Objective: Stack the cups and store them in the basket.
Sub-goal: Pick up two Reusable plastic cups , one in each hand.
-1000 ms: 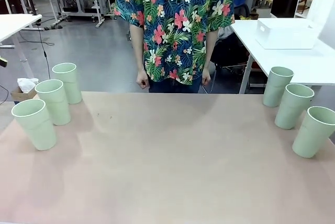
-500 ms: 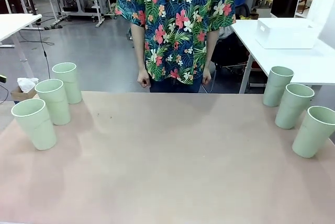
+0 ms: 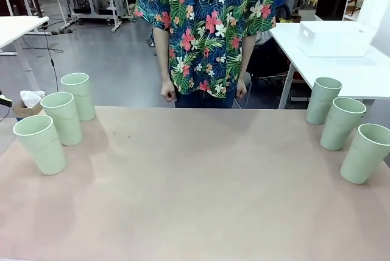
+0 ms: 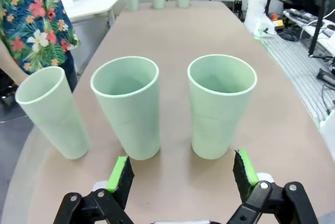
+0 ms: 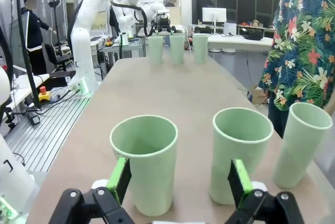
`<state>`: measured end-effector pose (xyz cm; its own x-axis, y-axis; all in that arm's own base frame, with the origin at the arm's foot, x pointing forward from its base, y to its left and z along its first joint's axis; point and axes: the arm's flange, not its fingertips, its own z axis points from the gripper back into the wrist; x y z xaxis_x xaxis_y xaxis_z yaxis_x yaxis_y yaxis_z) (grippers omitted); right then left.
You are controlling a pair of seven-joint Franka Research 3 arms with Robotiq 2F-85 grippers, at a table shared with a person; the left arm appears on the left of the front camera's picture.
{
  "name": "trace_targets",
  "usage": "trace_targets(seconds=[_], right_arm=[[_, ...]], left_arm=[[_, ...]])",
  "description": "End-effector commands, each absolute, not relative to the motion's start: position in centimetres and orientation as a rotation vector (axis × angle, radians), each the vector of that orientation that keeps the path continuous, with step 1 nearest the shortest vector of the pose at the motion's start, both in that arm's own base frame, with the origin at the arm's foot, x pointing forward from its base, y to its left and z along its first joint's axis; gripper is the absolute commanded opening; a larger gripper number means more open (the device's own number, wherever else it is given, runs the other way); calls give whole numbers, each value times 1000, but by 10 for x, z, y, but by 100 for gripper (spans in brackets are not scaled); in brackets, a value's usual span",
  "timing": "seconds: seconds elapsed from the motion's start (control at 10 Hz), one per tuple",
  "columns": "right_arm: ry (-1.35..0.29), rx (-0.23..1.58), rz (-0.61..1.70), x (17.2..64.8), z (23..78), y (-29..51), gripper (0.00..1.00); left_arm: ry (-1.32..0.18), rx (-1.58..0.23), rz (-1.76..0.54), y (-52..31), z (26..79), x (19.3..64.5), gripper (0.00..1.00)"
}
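Three pale green cups stand in a slanted row at the table's left edge, and three more cups at its right edge, all upright and apart. In the left wrist view my left gripper is open and empty, just short of the left cups, between the middle and nearer one. My right gripper is open and empty too, close behind its row of cups. The white basket sits on a neighbouring white table at the far right.
A person in a flowered shirt stands at the table's far edge with both hands down. The pinkish table is bare between the two cup rows. The other arm's white base rises beside the far cups.
The cups have not moved. The person has shifted slightly. A small dark part at the front view's left edge has sunk a little.
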<state>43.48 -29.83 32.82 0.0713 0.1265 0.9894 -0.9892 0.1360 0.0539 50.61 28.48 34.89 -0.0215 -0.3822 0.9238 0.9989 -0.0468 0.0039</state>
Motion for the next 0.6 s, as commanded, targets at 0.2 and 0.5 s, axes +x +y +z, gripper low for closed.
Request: trace_targets(seconds=[0.2,0.5], right_arm=[[-1153,979,1111,429,297,-286,100],[-1146,1044,1120,429,307,-288,100]], left_arm=[[-905,-1010,-1404,273,315,509,100],[-891,-1001,-1395,275,318,510,100]])
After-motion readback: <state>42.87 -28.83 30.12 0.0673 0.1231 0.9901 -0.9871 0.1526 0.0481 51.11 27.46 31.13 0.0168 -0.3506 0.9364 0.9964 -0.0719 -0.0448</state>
